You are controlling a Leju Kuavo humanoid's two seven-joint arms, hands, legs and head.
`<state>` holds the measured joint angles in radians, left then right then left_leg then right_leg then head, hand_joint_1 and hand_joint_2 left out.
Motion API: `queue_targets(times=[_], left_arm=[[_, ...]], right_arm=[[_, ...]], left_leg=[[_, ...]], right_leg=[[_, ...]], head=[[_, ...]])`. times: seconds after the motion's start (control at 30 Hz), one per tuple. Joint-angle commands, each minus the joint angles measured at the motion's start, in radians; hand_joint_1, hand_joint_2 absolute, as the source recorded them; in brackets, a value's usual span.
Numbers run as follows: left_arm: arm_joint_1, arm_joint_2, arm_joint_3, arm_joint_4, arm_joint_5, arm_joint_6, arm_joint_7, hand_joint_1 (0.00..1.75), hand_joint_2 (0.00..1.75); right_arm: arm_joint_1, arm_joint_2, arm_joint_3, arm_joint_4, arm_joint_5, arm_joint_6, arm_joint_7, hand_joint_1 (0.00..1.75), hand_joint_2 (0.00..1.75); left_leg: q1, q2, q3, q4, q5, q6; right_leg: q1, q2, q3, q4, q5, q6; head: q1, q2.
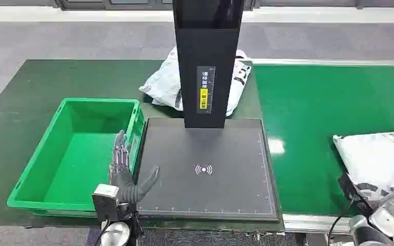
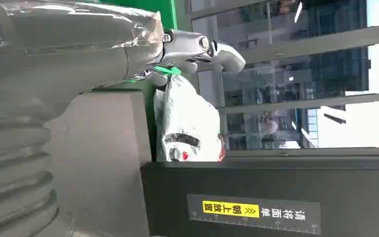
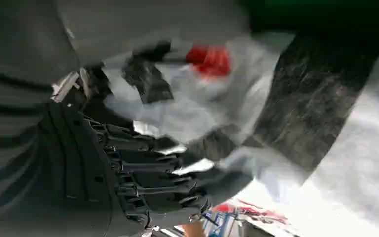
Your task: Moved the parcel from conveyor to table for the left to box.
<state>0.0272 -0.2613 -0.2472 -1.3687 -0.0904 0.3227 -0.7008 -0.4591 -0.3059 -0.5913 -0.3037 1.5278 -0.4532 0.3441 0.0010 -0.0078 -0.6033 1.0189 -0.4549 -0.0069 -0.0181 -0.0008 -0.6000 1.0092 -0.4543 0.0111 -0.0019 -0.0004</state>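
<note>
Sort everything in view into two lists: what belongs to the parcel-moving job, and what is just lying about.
Job:
white parcel on the green conveyor
right hand on that parcel
left hand, open
black scanning table
green crate

Lying about:
second poly-bag parcel behind the black post

I had the left hand (image 1: 125, 171) raised upright on its wrist, palm flat and facing right, fingers (image 1: 119, 151) straight and together, pointing away from me, and the thumb (image 1: 149, 179) splayed out to the right. It held nothing. The right hand (image 1: 385, 202) sat low at my far right, its dark fingers (image 3: 153, 173) curled in the blurred wrist view; they gripped the white parcel.
</note>
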Motion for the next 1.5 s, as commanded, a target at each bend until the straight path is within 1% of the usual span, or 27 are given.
queue_targets(times=[0.03, 0.1, 0.17, 0.27, 0.3, 0.37, 0.4, 0.43, 0.47, 0.5, 0.57, 0.6, 0.67, 0.7, 0.73, 0.77, 0.8, 0.87, 0.93, 0.97, 1.0, 1.03, 1.13, 1.17, 1.23, 1.33, 1.5], left_arm=[[0.023, -0.061, 0.019, 0.022, 0.002, 0.006, 0.003, 0.0, 1.75], [0.024, -0.061, 0.02, 0.021, 0.004, 0.011, 0.003, 0.0, 1.75], [0.024, -0.061, 0.02, 0.021, 0.004, 0.011, 0.003, 0.0, 1.75], [0.024, -0.061, 0.02, 0.021, 0.004, 0.011, 0.003, 0.0, 1.75], [0.025, -0.061, 0.021, 0.021, 0.005, 0.012, 0.003, 0.0, 1.75], [0.027, -0.062, 0.024, 0.017, 0.006, 0.017, 0.003, 0.0, 1.75], [0.03, -0.064, 0.03, 0.011, 0.013, 0.016, 0.003, 0.0, 1.75], [0.03, -0.065, 0.034, 0.01, 0.012, 0.017, 0.003, 0.0, 1.75], [0.029, -0.065, 0.035, 0.012, 0.01, 0.016, 0.003, 0.0, 1.75], [0.029, -0.065, 0.035, 0.012, 0.01, 0.015, 0.003, 0.0, 1.75], [0.029, -0.065, 0.035, 0.012, 0.01, 0.015, 0.003, 0.0, 1.75], [0.025, -0.065, 0.035, 0.019, 0.005, 0.012, 0.003, 0.0, 1.75], [0.018, -0.066, 0.037, 0.027, 0.002, 0.007, 0.003, 0.0, 1.75], [0.012, -0.064, 0.038, 0.031, 0.0, 0.005, 0.003, 0.0, 1.75], [0.01, -0.063, 0.039, 0.034, 0.0, 0.003, 0.003, 0.0, 1.75], [0.007, -0.06, 0.042, 0.036, 0.0, 0.001, 0.003, 0.0, 1.75], [0.005, -0.061, 0.047, 0.041, 0.002, -0.005, 0.003, 0.0, 1.75], [0.003, -0.061, 0.051, 0.043, -0.001, -0.015, 0.003, 0.0, 1.75], [0.0, -0.061, 0.05, 0.047, -0.003, -0.02, 0.003, 0.0, 1.75], [-0.004, -0.062, 0.047, 0.053, -0.005, -0.023, 0.003, 0.0, 1.75], [-0.009, -0.059, 0.036, 0.057, -0.028, 0.01, 0.003, 0.0, 1.75], [-0.016, -0.057, 0.023, 0.067, -0.035, 0.028, 0.003, 0.0, 1.75], [-0.033, -0.054, -0.009, 0.088, -0.043, 0.058, 0.003, 0.0, 1.75], [-0.036, -0.053, -0.018, 0.089, -0.038, 0.062, 0.003, 0.0, 1.75], [-0.037, -0.05, -0.024, 0.085, -0.036, 0.077, 0.003, 0.0, 1.75], [-0.031, -0.044, -0.03, 0.078, -0.03, 0.085, 0.003, 0.0, 1.75], [-0.032, -0.043, -0.034, 0.081, -0.03, 0.087, 0.003, 0.0, 1.75]], right_arm=[[-0.072, 0.026, 0.074, 0.042, 0.043, 0.026, -0.02, 1.75, 1.75], [-0.081, 0.034, 0.094, 0.035, 0.043, -0.001, -0.034, 1.75, 1.75], [-0.081, 0.034, 0.094, 0.035, 0.043, -0.001, -0.034, 1.75, 1.75], [-0.081, 0.034, 0.094, 0.035, 0.043, -0.001, -0.034, 1.75, 1.75], [-0.084, 0.041, 0.107, 0.028, 0.043, -0.026, -0.045, 1.75, 1.75], [-0.093, 0.066, 0.09, 0.008, 0.025, -0.097, -0.119, 1.75, 1.75], [-0.094, 0.101, 0.067, -0.02, -0.002, -0.18, -0.191, 1.75, 1.75], [-0.094, 0.135, 0.05, -0.044, -0.043, -0.221, -0.288, 1.75, 1.75], [-0.089, 0.164, 0.043, -0.07, -0.068, -0.245, -0.353, 1.75, 1.75], [-0.085, 0.188, 0.049, -0.088, -0.057, -0.245, -0.335, 1.75, 1.75], [-0.085, 0.188, 0.049, -0.088, -0.057, -0.245, -0.335, 1.75, 1.75], [-0.057, 0.234, 0.056, -0.167, -0.094, -0.245, -0.465, 1.75, 1.75], [-0.044, 0.305, 0.07, -0.218, -0.153, -0.245, -0.6, 1.75, 1.75], [-0.006, 0.396, 0.109, -0.328, -0.223, -0.22, -0.724, 1.75, 1.75], [0.021, 0.447, 0.144, -0.399, -0.254, -0.213, -0.776, 1.75, 1.75], [0.083, 0.513, 0.226, -0.543, -0.295, -0.148, -0.806, 1.75, 1.75], [0.127, 0.545, 0.275, -0.638, -0.353, -0.11, -0.85, 1.75, 1.75], [0.211, 0.571, 0.438, -0.803, -0.436, -0.042, -0.849, 1.75, 1.75], [0.233, 0.58, 0.506, -0.848, -0.463, -0.031, -0.849, 1.75, 1.75], [0.247, 0.575, 0.547, -0.876, -0.49, -0.021, -0.846, 1.75, 1.75], [0.258, 0.559, 0.593, -0.893, -0.521, -0.019, -0.835, 1.75, 1.75], [0.262, 0.548, 0.624, -0.894, -0.516, -0.026, -0.83, 1.75, 1.75], [0.244, 0.541, 0.662, -0.844, -0.538, -0.03, -0.838, 1.75, 1.75], [0.232, 0.544, 0.671, -0.828, -0.58, -0.017, -0.875, 1.75, 1.75], [0.214, 0.555, 0.688, -0.819, -0.607, -0.013, -0.905, 1.75, 1.75], [0.18, 0.579, 0.716, -0.801, -0.666, -0.007, -0.961, 1.75, 1.75], [0.159, 0.592, 0.727, -0.779, -0.677, -0.008, -0.965, 1.75, 1.75]], left_leg=[[0.0, 0.005, 0.004, -0.001, -0.002, 0.0], [0.001, 0.005, 0.004, -0.002, -0.001, 0.0], [0.0, 0.004, 0.002, -0.001, -0.001, 0.0], [0.0, 0.006, 0.005, -0.002, -0.002, 0.0], [0.001, 0.003, 0.002, 0.0, -0.001, 0.0], [0.001, 0.003, 0.002, -0.001, -0.001, 0.0], [0.001, 0.006, 0.005, -0.002, -0.001, 0.0], [0.001, 0.006, 0.003, -0.001, -0.001, 0.0], [0.001, 0.008, 0.003, -0.001, -0.002, 0.0], [0.001, 0.009, 0.004, -0.001, -0.002, -0.001], [0.001, 0.007, 0.002, -0.001, -0.001, -0.001], [0.001, 0.008, 0.004, -0.002, -0.001, -0.001], [0.001, 0.006, 0.003, -0.001, -0.001, -0.001], [0.002, 0.007, 0.005, -0.002, -0.001, -0.001], [0.003, 0.007, 0.003, -0.002, 0.0, -0.002], [0.003, 0.009, 0.005, -0.003, -0.001, -0.002], [0.004, 0.008, 0.004, -0.002, 0.0, -0.003], [0.004, 0.014, 0.009, -0.005, -0.002, -0.005], [0.004, 0.007, 0.003, -0.002, -0.001, -0.006], [0.005, 0.008, 0.005, -0.003, -0.002, -0.006], [0.005, 0.005, 0.003, -0.002, -0.001, -0.006], [0.004, 0.004, 0.005, -0.003, -0.001, -0.006], [0.005, 0.004, 0.004, -0.003, 0.0, -0.005], [0.005, 0.005, 0.005, -0.003, -0.001, -0.005], [0.005, 0.008, 0.006, -0.003, -0.002, -0.006], [0.004, 0.007, 0.004, -0.002, -0.001, -0.007], [0.005, 0.008, 0.007, -0.004, -0.001, -0.007]], right_leg=[[0.001, 0.004, 0.003, -0.002, 0.0, -0.001], [0.001, 0.005, 0.003, -0.003, 0.001, -0.001], [0.0, 0.004, 0.001, -0.001, 0.0, -0.001], [0.001, 0.005, 0.003, -0.002, 0.0, -0.001], [0.001, 0.003, 0.002, -0.001, 0.0, -0.001], [0.001, 0.003, 0.002, -0.002, 0.001, -0.001], [0.001, 0.005, 0.003, -0.003, 0.001, -0.001], [0.001, 0.005, 0.002, -0.002, 0.001, -0.001], [0.001, 0.007, 0.001, -0.001, 0.001, -0.001], [0.001, 0.009, 0.002, -0.002, 0.002, -0.001], [0.002, 0.007, 0.001, -0.001, 0.001, -0.001], [0.001, 0.008, 0.002, -0.002, 0.001, -0.001], [0.002, 0.006, 0.001, -0.001, 0.001, -0.001], [0.002, 0.007, 0.002, -0.002, 0.001, -0.002], [0.003, 0.007, 0.001, -0.002, 0.002, -0.002], [0.003, 0.009, 0.002, -0.003, 0.002, -0.002], [0.004, 0.009, 0.001, -0.002, 0.002, -0.002], [0.005, 0.015, 0.004, -0.003, 0.001, -0.004], [0.004, 0.008, -0.001, 0.001, -0.001, -0.003], [0.005, 0.009, 0.0, 0.001, -0.001, -0.004], [0.005, 0.006, -0.001, 0.001, -0.002, -0.004], [0.004, 0.005, 0.0, 0.001, -0.003, -0.005], [0.004, 0.004, 0.0, 0.0, -0.003, -0.005], [0.005, 0.005, 0.002, -0.001, -0.003, -0.005], [0.005, 0.008, 0.002, -0.001, -0.002, -0.005], [0.004, 0.007, -0.001, 0.001, -0.002, -0.006], [0.005, 0.008, 0.002, -0.001, -0.002, -0.006]], head=[[0.0, 0.0], [0.0, 0.0], [0.0, 0.0], [0.0, 0.0], [0.0, 0.0], [0.0, 0.0], [0.0, 0.0], [0.0, 0.0], [0.0, 0.0], [0.0, 0.0], [0.0, 0.0], [0.0, 0.0], [0.0, 0.0], [0.0, 0.0], [0.0, 0.0], [0.0, 0.0], [0.0, 0.0], [0.0, 0.0], [0.0, 0.0], [0.0, 0.0], [0.0, 0.0], [0.0, 0.0], [0.0, 0.0], [0.0, 0.0], [0.0, 0.0], [0.0, 0.0], [0.0, 0.0]])
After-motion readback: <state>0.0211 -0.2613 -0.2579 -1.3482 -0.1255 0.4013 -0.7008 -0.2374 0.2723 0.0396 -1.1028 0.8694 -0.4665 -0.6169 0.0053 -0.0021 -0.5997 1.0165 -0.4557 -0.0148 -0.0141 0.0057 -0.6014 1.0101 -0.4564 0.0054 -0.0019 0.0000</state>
